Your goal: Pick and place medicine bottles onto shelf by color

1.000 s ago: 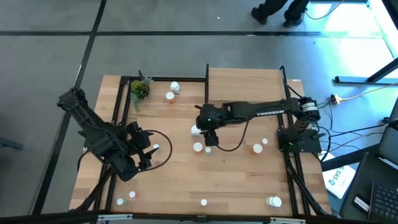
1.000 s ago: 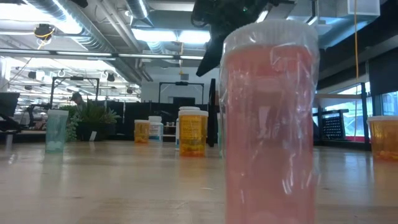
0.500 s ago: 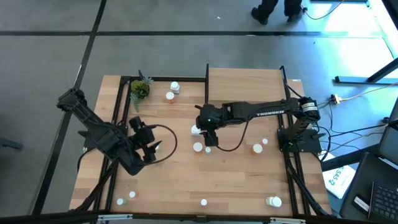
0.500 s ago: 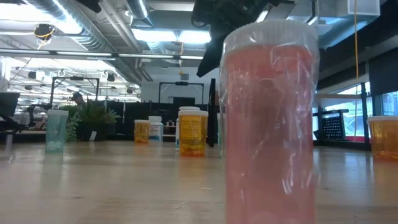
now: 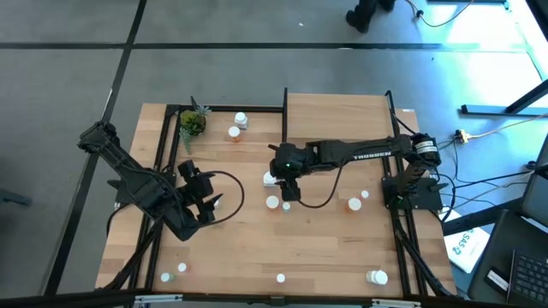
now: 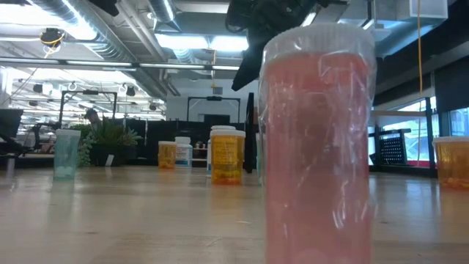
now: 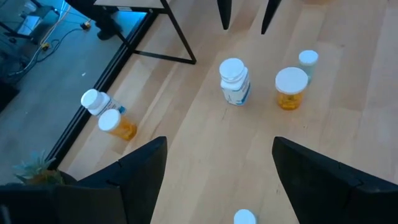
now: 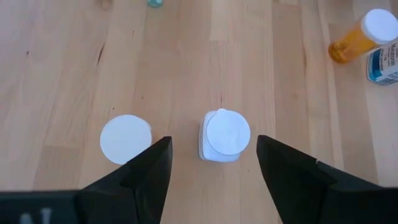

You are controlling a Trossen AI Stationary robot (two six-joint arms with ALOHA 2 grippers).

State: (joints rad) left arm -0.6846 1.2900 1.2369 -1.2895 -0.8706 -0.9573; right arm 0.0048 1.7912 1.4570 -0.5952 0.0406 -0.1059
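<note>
The right tool (image 5: 285,190) hangs over the middle of the tabletop (image 5: 325,248). Its two dark fingers (image 8: 147,171) are spread apart and hold nothing. In the right wrist view, a white bottle (image 8: 224,137) with a white cap stands on the wood in the gap between the fingers, and they do not touch it. From above, this white bottle (image 5: 270,179) is just beside the right tool. Another bottle with a white cap (image 8: 125,139) stands close by, outside the fingers.

The left tool (image 5: 208,203) is over the left part of the tabletop. Its fingers (image 7: 146,171) are wide open and empty too.

The shelf (image 5: 338,115) is at the far side of the tabletop, and no bottles show on its board. Two bottles (image 5: 237,125) stand near the small green plant (image 5: 193,122) at the far left. An orange bottle (image 5: 354,204) stands toward the right side. A few more bottles stand along the near edge, one of them in the near right corner (image 5: 375,276).

In the low view, a pinkish-red bottle (image 6: 319,147) stands very close to the camera. Behind it, an orange bottle (image 6: 227,155) stands farther back on the wood.
</note>
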